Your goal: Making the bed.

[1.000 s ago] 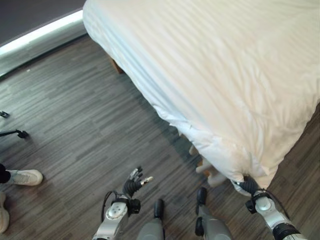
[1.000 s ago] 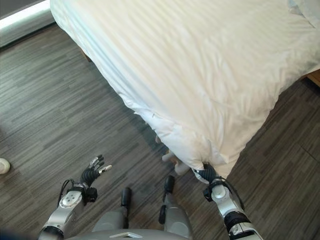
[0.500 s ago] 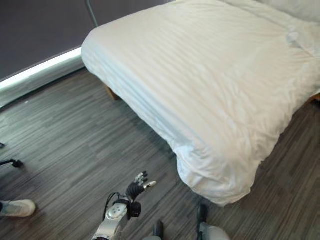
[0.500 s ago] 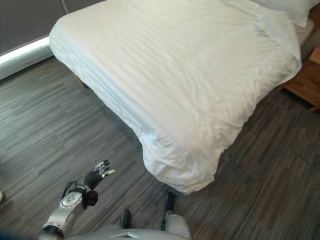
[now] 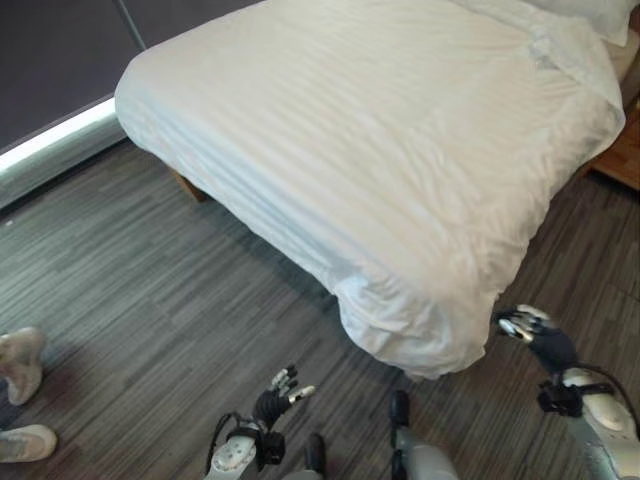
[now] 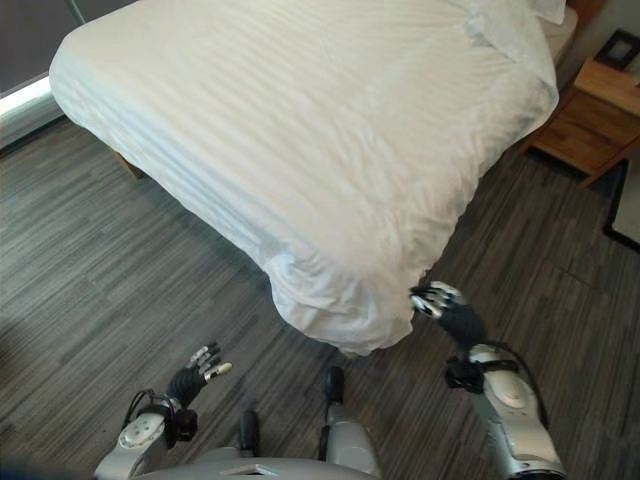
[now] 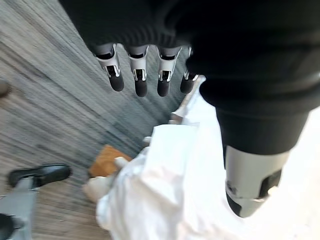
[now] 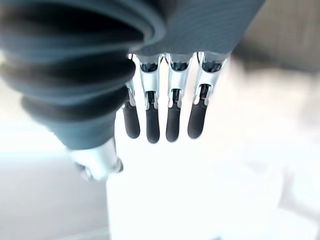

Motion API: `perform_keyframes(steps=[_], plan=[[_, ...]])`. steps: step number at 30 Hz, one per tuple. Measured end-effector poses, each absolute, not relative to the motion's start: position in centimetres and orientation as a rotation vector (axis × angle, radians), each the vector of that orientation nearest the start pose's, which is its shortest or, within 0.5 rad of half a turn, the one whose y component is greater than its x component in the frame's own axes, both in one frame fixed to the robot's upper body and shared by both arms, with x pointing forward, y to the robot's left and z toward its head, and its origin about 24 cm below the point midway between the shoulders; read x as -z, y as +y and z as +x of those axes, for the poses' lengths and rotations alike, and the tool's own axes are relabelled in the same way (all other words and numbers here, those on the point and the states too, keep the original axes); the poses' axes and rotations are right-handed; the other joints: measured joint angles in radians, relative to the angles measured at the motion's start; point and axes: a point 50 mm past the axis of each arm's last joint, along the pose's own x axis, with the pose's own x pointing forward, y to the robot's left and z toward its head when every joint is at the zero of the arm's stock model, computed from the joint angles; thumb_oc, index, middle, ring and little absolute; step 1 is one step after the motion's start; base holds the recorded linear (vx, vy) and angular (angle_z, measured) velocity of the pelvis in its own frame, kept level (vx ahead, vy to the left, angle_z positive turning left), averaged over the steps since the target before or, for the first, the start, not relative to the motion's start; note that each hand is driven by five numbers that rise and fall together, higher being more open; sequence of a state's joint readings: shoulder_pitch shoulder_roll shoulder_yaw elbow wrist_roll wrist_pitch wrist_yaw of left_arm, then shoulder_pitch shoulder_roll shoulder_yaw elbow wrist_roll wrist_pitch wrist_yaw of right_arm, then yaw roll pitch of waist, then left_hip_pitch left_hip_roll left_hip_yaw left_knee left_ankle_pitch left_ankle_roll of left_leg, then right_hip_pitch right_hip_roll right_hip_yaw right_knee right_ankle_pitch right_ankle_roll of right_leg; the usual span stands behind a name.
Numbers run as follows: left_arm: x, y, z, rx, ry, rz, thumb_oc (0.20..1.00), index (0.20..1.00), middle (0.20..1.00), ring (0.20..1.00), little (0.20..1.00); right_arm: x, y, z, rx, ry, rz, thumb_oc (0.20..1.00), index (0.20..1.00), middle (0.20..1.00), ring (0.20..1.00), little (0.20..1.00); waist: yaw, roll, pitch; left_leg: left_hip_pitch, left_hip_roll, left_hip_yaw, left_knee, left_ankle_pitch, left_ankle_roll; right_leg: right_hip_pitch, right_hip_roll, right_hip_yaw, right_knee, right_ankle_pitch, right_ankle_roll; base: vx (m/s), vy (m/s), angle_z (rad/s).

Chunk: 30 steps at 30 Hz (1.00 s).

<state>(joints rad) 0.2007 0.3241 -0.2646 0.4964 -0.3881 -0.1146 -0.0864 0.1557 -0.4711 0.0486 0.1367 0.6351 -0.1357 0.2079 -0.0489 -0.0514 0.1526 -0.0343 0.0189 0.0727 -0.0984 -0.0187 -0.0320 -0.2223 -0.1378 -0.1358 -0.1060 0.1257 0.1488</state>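
Left fingers spread, right fingers half curled and closing, nothing held. Right hand [image 6: 452, 312] is raised just beside the hanging foot corner of the white duvet [image 6: 300, 120], tips pointing toward it but apart from it. Left hand [image 6: 192, 378] hovers low over the wood-look floor [image 6: 110, 260], well apart from the bedding.

Duvet lies spread over the bed w/ faint stripes, mostly smooth. Foot corner [image 5: 410, 335] bunches into a wrinkled lump that droops nearly to the floor. Top edge looks folded back near the pillow [image 5: 585, 12].

Risks (judgement): reaching for the lumpy corner could snag only the outer layer and drag the whole cover askew; stepping in close could trap the drooping fabric underfoot. Something tan and pale under the corner [image 7: 102, 167], identity unclear, could be a trip hazard.

Room: open floor on robot's left side of the bed. Wooden nightstand [image 6: 590, 110] narrows the right-side aisle. Person's shoes [image 5: 22, 365] near far left; keep clear.
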Motion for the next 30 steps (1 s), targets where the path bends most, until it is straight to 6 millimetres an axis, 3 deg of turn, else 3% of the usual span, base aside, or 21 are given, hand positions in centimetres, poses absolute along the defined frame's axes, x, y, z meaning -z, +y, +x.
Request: perform_keyframes(steps=[4, 6, 11, 14, 16, 18, 22, 24, 26, 28, 30], plan=[[9.3, 19.7, 15.4, 0.092, 0.620, -0.055, 1.000, 1.000, 1.000, 1.000, 1.000, -0.8, -23.3, 22.0, -0.127, 0.146, 0.241, 0.200, 0.200, 0.200, 0.200, 0.200, 0.030, 0.013, 0.011, 0.001, 0.000, -0.006, 0.005, -0.001, -0.013, 0.000, 0.000, -0.005, 0.000, 0.051, -0.028, -0.04, -0.012, 0.07], [9.2, 19.6, 15.7, 0.097, 0.612, -0.054, 1.000, 1.000, 1.000, 1.000, 1.000, -0.5, -22.9, 23.7, -0.148, 0.156, 0.266, 0.200, 0.200, 0.200, 0.200, 0.200, 0.026, 0.024, 0.029, 0.000, 0.005, -0.015, 0.005, -0.002, -0.015, 0.001, 0.005, -0.018, 0.001, 0.054, -0.038, -0.07, -0.014, 0.07], [8.3, 19.1, 17.9, 0.128, 0.552, -0.042, 1.000, 1.000, 1.000, 1.000, 1.000, -2.6, -21.3, 27.3, -0.273, 0.133, 0.179, 0.200, 0.200, 0.200, 0.200, 0.200, 0.049, 0.035, 0.081, -0.026, 0.001, -0.024, 0.006, 0.005, -0.024, -0.020, 0.005, -0.023, 0.005, 0.067, -0.050, -0.09, -0.017, 0.05], [8.1, 19.0, 18.5, 0.136, 0.539, -0.037, 1.000, 1.000, 1.000, 1.000, 1.000, -4.1, -19.5, 29.3, -0.371, 0.119, 0.123, 0.200, 0.200, 0.200, 0.200, 0.200, 0.068, 0.037, 0.094, -0.044, 0.002, -0.023, 0.006, 0.007, -0.025, -0.038, 0.003, -0.025, 0.005, 0.068, -0.051, -0.04, -0.021, -0.03], [8.1, 18.2, 18.9, 0.170, 0.535, -0.028, 1.000, 1.000, 1.000, 1.000, 1.000, -5.4, -17.3, 31.1, -0.459, 0.099, 0.076, 0.200, 0.200, 0.200, 0.200, 0.200, 0.083, 0.037, 0.113, -0.065, 0.004, -0.018, 0.007, 0.010, -0.030, -0.062, 0.010, -0.021, 0.005, 0.073, -0.058, -0.02, -0.011, -0.02], [8.0, 17.7, 19.0, 0.182, 0.527, -0.036, 1.000, 1.000, 1.000, 1.000, 1.000, -5.9, -16.0, 31.6, -0.497, 0.085, 0.074, 0.200, 0.200, 0.200, 0.200, 0.200, 0.108, 0.043, 0.126, -0.069, 0.008, -0.022, 0.006, 0.011, -0.032, -0.064, 0.013, -0.023, 0.005, 0.073, -0.058, 0.00, -0.006, 0.02], [8.0, 16.8, 19.3, 0.194, 0.512, -0.054, 1.000, 1.000, 1.000, 1.000, 1.000, -6.1, -12.0, 31.9, -0.620, 0.090, 0.066, 0.200, 0.200, 0.200, 0.200, 0.200, 0.116, 0.047, 0.140, -0.071, 0.013, -0.017, 0.006, 0.011, -0.033, -0.068, 0.015, -0.023, 0.005, 0.073, -0.058, 0.00, -0.012, -0.03], [7.9, 16.3, 19.6, 0.212, 0.505, -0.052, 1.000, 1.000, 1.000, 1.000, 1.000, -5.4, -11.7, 31.8, -0.631, 0.113, 0.038, 0.200, 0.200, 0.200, 0.200, 0.200, 0.121, 0.049, 0.144, -0.073, 0.011, -0.021, 0.006, 0.011, -0.033, -0.068, 0.014, -0.026, 0.005, 0.073, -0.059, -0.02, -0.019, 0.07], [7.7, 16.3, 20.0, 0.209, 0.494, -0.055, 1.000, 1.000, 1.000, 1.000, 1.000, -4.1, -12.6, 31.9, -0.577, 0.168, 0.030, 0.200, 0.200, 0.200, 0.200, 0.200, 0.127, 0.048, 0.148, -0.078, 0.008, -0.030, 0.006, 0.012, -0.033, -0.068, 0.012, -0.031, 0.005, 0.072, -0.058, -0.05, -0.031, 0.11], [7.6, 16.6, 20.1, 0.195, 0.493, -0.072, 1.000, 1.000, 1.000, 1.000, 1.000, -3.2, -13.7, 32.1, -0.522, 0.210, 0.016, 0.200, 0.200, 0.200, 0.200, 0.200, 0.135, 0.049, 0.155, -0.087, 0.008, -0.034, 0.007, 0.014, -0.036, -0.073, 0.008, -0.035, 0.005, 0.072, -0.057, -0.04, -0.013, 0.11], [7.6, 16.8, 20.2, 0.184, 0.492, -0.067, 1.000, 1.000, 1.000, 1.000, 1.000, -1.8, -16.2, 32.6, -0.395, 0.283, -0.022, 0.200, 0.200, 0.200, 0.200, 0.200, 0.139, 0.055, 0.174, -0.106, 0.007, -0.052, 0.007, 0.018, -0.037, -0.083, 0.003, -0.050, 0.005, 0.071, -0.056, -0.07, -0.021, 0.19]])
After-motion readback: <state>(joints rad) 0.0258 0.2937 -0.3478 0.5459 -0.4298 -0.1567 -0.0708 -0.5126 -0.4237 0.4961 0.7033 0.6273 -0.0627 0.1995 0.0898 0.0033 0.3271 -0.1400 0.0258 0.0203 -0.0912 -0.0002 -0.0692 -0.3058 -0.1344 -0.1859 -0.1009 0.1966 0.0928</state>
